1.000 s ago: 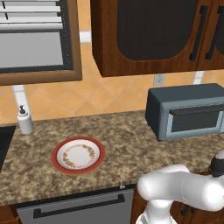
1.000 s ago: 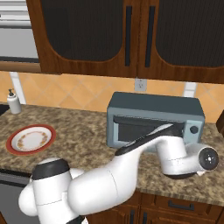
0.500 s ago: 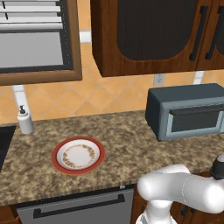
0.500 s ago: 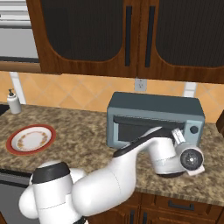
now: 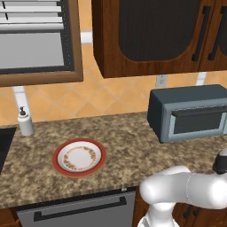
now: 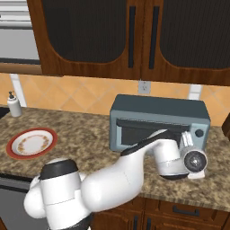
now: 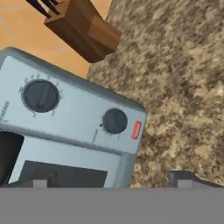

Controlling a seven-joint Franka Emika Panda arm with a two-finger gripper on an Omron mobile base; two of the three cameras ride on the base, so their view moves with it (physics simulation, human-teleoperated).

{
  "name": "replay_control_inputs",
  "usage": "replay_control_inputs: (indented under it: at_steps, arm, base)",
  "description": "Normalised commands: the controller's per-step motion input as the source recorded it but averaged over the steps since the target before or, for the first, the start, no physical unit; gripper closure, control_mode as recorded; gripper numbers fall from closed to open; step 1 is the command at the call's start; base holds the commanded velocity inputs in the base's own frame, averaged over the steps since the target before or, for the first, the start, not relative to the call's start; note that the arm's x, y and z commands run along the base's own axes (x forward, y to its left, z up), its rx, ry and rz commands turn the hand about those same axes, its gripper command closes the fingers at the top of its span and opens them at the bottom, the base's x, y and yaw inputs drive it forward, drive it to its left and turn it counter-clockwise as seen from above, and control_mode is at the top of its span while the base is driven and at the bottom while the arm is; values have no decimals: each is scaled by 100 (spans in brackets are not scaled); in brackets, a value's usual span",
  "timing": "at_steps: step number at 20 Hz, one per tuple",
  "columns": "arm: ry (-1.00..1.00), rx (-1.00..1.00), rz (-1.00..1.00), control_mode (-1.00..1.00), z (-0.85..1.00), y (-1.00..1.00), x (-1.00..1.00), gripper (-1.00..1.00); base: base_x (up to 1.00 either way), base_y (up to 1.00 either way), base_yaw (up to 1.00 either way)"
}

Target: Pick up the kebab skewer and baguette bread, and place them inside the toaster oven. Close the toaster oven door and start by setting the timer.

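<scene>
A white arm reaches across the granite counter (image 6: 81,134) toward the toaster oven (image 6: 159,123), centre-right of the right base frame, its door (image 5: 199,122) shut. In the hand view the gripper (image 7: 109,183) has its tips wide apart, holding nothing, looking at two dark dials (image 7: 40,95) on the control panel (skewer and baguette are not visible; the plate (image 5: 80,157), lower left, sits bare). The timing step seems at hand: centre the tips on one knob, close squarely, then turn gently.
</scene>
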Motion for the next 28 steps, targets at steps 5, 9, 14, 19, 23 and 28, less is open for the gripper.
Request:
replay_control_inputs:
  at_steps: [5,9,14,19,23,28]
  arm:
    - [-8,19,0,-100,-4,-31,-2,-100]
    - [-21,12,0,-100,-2,0,0,-100]
    - [-23,8,0,-100,-8,6,0,-100]
    - [-15,3,0,-100,-2,10,8,-100]
    - [-6,0,0,-100,0,0,19,-100]
    - [-2,0,0,-100,0,0,9,-100]
  base:
    - [0,0,0]
    - [0,0,0]
    - [0,0,0]
    - [0,0,0]
    - [0,0,0]
    - [0,0,0]
